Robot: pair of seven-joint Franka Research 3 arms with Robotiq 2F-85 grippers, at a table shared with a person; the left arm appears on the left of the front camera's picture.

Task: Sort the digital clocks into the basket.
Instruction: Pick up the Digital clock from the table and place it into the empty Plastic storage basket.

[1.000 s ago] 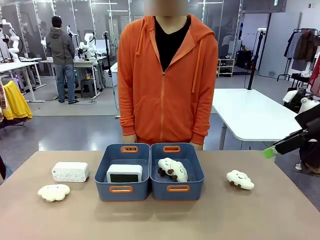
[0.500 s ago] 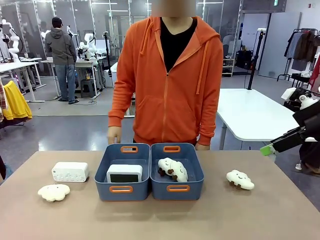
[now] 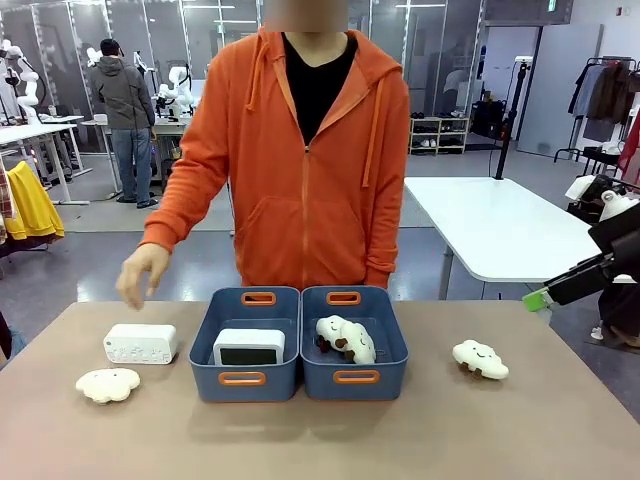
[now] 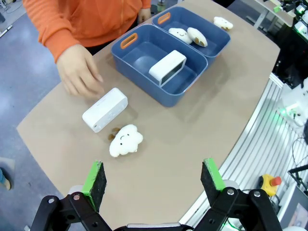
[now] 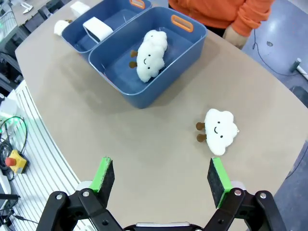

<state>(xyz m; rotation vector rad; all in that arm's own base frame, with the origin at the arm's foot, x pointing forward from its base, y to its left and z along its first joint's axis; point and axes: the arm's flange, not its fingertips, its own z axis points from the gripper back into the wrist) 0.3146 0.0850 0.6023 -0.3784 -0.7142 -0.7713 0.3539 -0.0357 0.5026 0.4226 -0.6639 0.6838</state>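
The left claw (image 4: 154, 185) hangs high over the near edge of the table (image 4: 183, 144) with its green pads spread wide and nothing between them. Straight ahead of it on the bare tan surface lies a cream cloud toy (image 4: 126, 140), and just past that the dotted-face clock (image 4: 105, 109), flat on the tabletop outside the bins. The person's hand (image 4: 79, 74) hovers at the clock's far end; whether the fingers touch it I cannot tell. Farther out and off to one side sits the blue basket (image 4: 139, 57) with the screen clock (image 4: 167, 67) standing on its edge inside, and pressed against it the second bin (image 4: 216, 41). The right claw (image 5: 161, 185) is equally wide and empty above its own side of the table. Nearest to it lies a cloud with brown feet (image 5: 219, 130), and beyond that the second bin holding two more clouds. A yellow box with a red button (image 5: 12, 161) sits below the table's edge, beside pale ribbed rails. Across the table, in the room behind the person in the orange hoodie (image 3: 300, 170), there is a grey floor, a white table (image 3: 500, 225), a yellow garment (image 3: 30, 205) and a figure in grey (image 3: 122, 100).
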